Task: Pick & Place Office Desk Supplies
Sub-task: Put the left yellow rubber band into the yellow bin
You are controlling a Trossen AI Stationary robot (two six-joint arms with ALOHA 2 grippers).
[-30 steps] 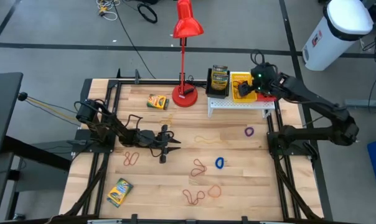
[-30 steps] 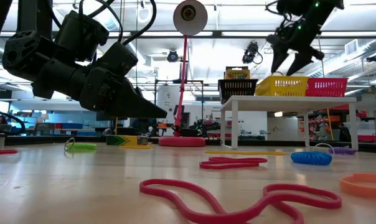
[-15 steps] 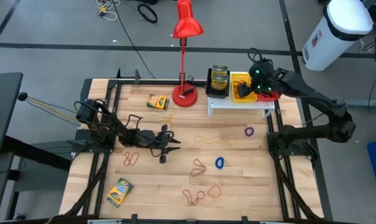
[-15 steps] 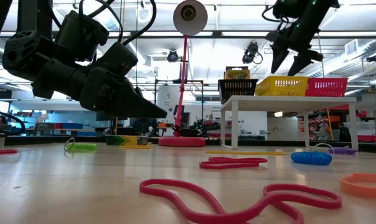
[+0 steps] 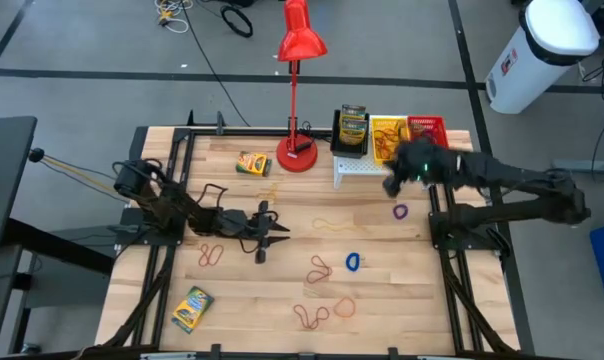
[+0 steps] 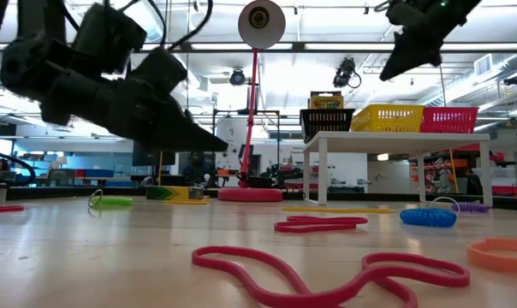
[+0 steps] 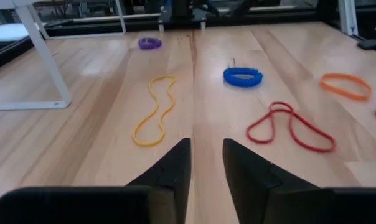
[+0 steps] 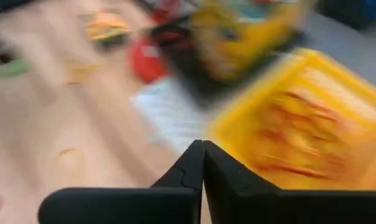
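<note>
Right claw (image 5: 392, 184) is over the front edge of the white shelf (image 5: 372, 168), fingers pressed together with nothing between them, per the right wrist view. The yellow bin (image 5: 387, 135) sits just behind it on the shelf, flanked by the black bin (image 5: 352, 130) holding a crayon box and the red bin (image 5: 429, 128).

Left claw (image 5: 273, 232) is low over the tabletop (image 5: 422, 290) left of centre, fingers a narrow gap apart, holding nothing.

Loose bands ahead of it: yellow loop (image 7: 154, 110), blue band (image 7: 243, 76), red loop (image 7: 289, 126), orange band (image 7: 344, 85), purple band (image 7: 149, 43) near the shelf leg.

The red lamp (image 5: 299, 90) stands beside the black bin, base touching the tabletop's back edge area. Two crayon boxes are loose: one by the lamp base (image 5: 253, 163), one at the front-left corner (image 5: 191, 308). More red loops (image 5: 211, 254) lie left of centre.
</note>
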